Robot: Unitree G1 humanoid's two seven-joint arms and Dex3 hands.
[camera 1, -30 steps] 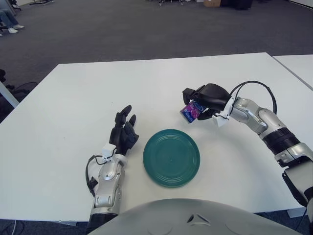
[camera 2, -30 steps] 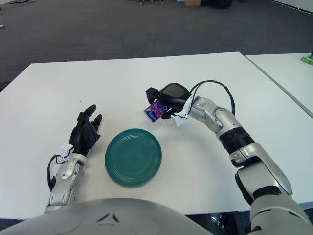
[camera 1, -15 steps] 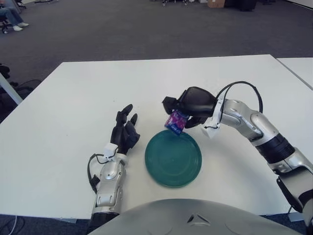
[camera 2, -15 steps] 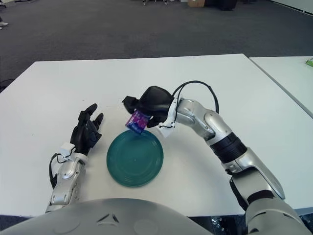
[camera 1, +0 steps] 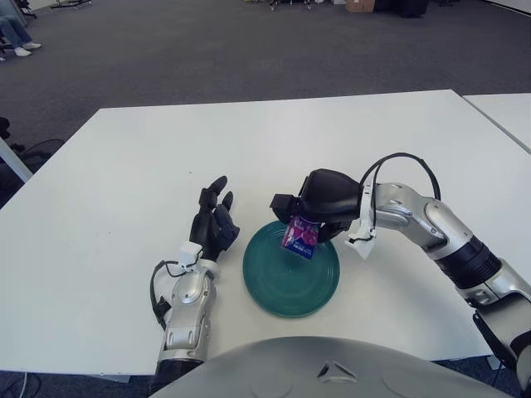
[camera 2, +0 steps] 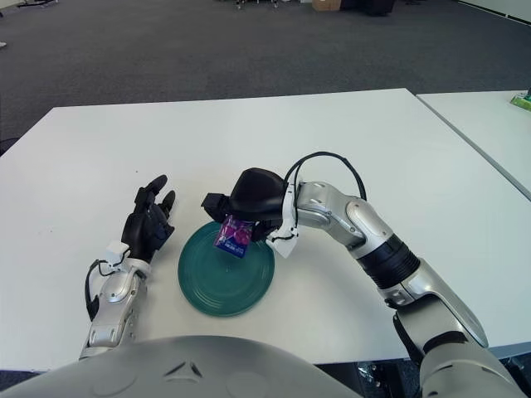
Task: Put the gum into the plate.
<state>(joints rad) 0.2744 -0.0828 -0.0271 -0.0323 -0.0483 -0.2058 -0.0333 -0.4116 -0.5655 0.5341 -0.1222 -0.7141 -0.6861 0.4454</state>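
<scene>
One gum pack (camera 1: 299, 235), one plate (camera 1: 282, 290), one table (camera 1: 116, 166), two hands: left (camera 1: 212, 224), right (camera 1: 319, 201)

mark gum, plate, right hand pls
gum (camera 1: 299, 235): left eye view, purple wrapper face.
plate (camera 1: 286, 286): left eye view, bare green centre.
right hand (camera 1: 325, 196): left eye view, black back of hand, above plate.

Both views come from one stereo camera on the robot's head, facing forward and down onto the table (camera 1: 124, 166). The robot's own chest fills the bottom edge of each view. The left eye view sits slightly to the left, so the scene appears shifted right in it. Both views share the near and middle table, the plate (camera 1: 290, 278), both arms and the grey floor beyond. The right eye view shows more of the neighbouring table (camera 2: 498, 124) at right.
</scene>
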